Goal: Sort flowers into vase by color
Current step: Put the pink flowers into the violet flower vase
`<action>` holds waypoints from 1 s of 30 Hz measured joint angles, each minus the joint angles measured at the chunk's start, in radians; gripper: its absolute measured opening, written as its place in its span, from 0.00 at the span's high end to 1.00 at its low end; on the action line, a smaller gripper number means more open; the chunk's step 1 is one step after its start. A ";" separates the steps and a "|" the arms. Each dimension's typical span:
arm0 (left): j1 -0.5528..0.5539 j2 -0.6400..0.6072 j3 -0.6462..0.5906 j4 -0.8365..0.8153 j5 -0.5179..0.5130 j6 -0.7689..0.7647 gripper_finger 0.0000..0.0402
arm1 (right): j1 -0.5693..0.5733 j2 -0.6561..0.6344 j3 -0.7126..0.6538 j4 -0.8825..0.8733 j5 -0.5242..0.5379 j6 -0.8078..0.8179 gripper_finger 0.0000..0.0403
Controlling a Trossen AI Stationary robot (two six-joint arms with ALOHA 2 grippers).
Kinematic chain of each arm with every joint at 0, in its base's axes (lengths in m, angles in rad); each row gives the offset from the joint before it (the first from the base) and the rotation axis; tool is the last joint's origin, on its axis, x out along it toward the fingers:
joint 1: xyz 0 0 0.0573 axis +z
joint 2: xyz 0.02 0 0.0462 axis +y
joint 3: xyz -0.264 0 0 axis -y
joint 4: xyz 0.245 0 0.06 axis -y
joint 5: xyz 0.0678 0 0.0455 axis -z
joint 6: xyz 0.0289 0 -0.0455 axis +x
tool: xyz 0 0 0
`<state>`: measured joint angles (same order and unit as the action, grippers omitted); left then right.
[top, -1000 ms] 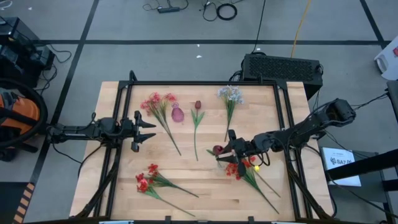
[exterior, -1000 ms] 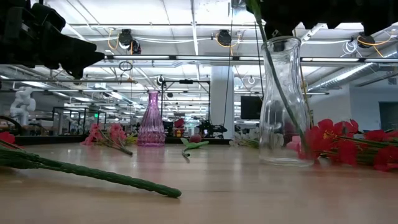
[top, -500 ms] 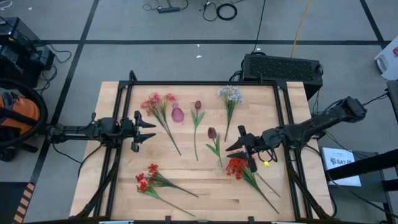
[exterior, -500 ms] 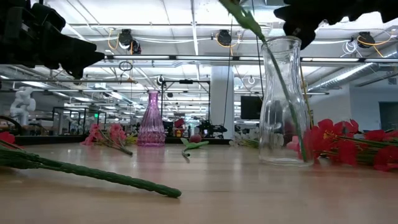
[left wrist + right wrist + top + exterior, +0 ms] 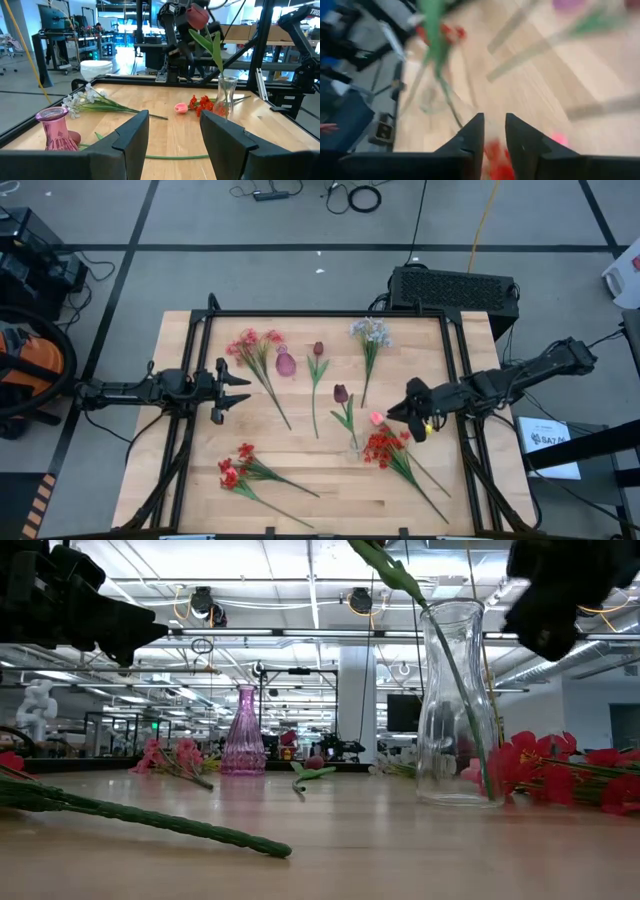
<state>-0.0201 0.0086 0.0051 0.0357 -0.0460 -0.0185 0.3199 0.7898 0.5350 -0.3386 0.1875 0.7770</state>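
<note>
Pale wooden tabletop (image 5: 300, 470) carries a clear glass vase (image 5: 458, 705) right of centre, a dark maroon tulip (image 5: 341, 394) on a thin green stalk leaning out of its mouth. Just beside it lie red clusters (image 5: 381, 448) and a pink bud (image 5: 377, 418). Right gripper (image 5: 408, 402) hovers near the bud, fingers narrowly parted, empty. Left gripper (image 5: 236, 388) waits spread at the left edge.

A black speaker-like box (image 5: 455, 288) sits on the floor past the far table edge, beyond the right gripper. An orange and black vacuum (image 5: 28, 365) stands on the floor behind the left arm. Cables (image 5: 352, 195) lie coiled on the floor far beyond both grippers. A white paper (image 5: 548, 446) lies on a dark box-like stand outside the right arm.
</note>
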 joint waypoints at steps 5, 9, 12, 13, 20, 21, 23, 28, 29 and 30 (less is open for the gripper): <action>0.000 0.000 0.000 0.000 0.000 0.000 0.54 | 0.000 0.004 0.000 -0.177 -0.009 0.272 0.98; 0.000 0.000 0.000 0.000 0.000 0.000 0.54 | 0.000 0.024 0.000 -0.245 0.000 0.436 0.99; 0.000 0.000 0.000 0.000 0.000 0.000 0.54 | 0.000 0.054 0.000 -0.298 0.003 0.540 1.00; 0.000 0.000 0.000 0.000 0.000 0.000 0.54 | 0.000 0.066 0.000 -0.315 0.003 0.582 1.00; 0.000 0.000 0.000 0.000 0.000 0.000 0.54 | 0.000 0.136 0.000 -0.333 0.002 0.770 1.00; 0.000 0.000 0.000 0.000 0.000 0.000 0.54 | 0.000 0.142 0.000 -0.325 0.002 0.783 1.00; 0.000 0.000 0.000 0.000 0.000 0.000 0.54 | 0.000 0.148 0.000 -0.318 0.002 0.815 1.00; 0.000 0.000 0.000 0.027 0.015 -0.052 0.54 | 0.000 0.151 0.000 -0.319 0.024 0.891 1.00; 0.000 0.000 0.000 0.035 0.027 -0.099 0.54 | 0.000 0.151 0.000 -0.318 0.037 0.903 1.00; 0.000 0.000 0.000 0.045 0.033 -0.147 0.54 | 0.000 0.151 0.000 -0.318 0.049 0.916 1.00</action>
<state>-0.0200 0.0088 0.0051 0.0809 -0.0128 -0.1659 0.3198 0.9413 0.5350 -0.6567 0.2369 1.6928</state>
